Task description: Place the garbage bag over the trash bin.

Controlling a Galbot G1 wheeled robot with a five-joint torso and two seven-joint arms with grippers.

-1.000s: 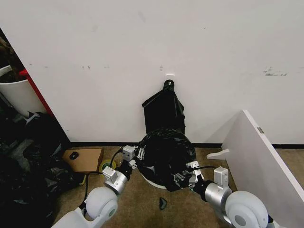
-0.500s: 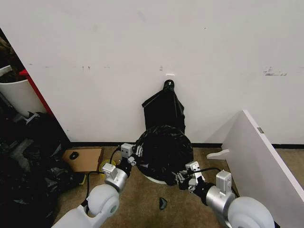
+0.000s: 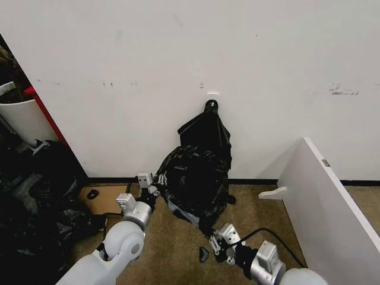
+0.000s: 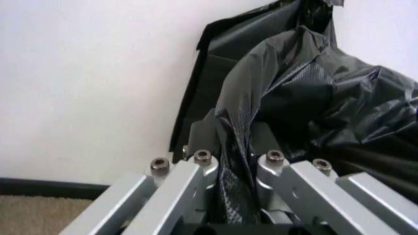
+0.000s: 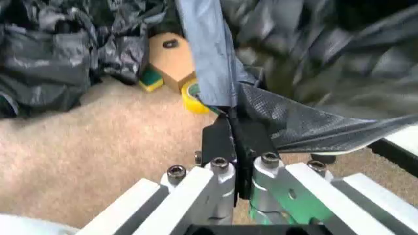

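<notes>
Bag (image 3: pixel 195 183) stretches between both hands, the left hand (image 3: pixel 152 189) pinching its edge near the wall, the right hand (image 3: pixel 218 240) pinching the lower near edge.

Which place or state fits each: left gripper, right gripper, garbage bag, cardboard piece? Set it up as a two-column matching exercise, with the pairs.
Column 1:
1. left gripper
2. right gripper
3. garbage bag
4. cardboard piece

Column 2:
A. flat on the floor by the wall, on the robot's left
B. shut on the bag's edge, low and near the robot
C. stretched between both grippers, in front of the wall
D. shut on the bag's edge, close to the wall

Pairs: 1-D, 2-B, 3-C, 4-A
</notes>
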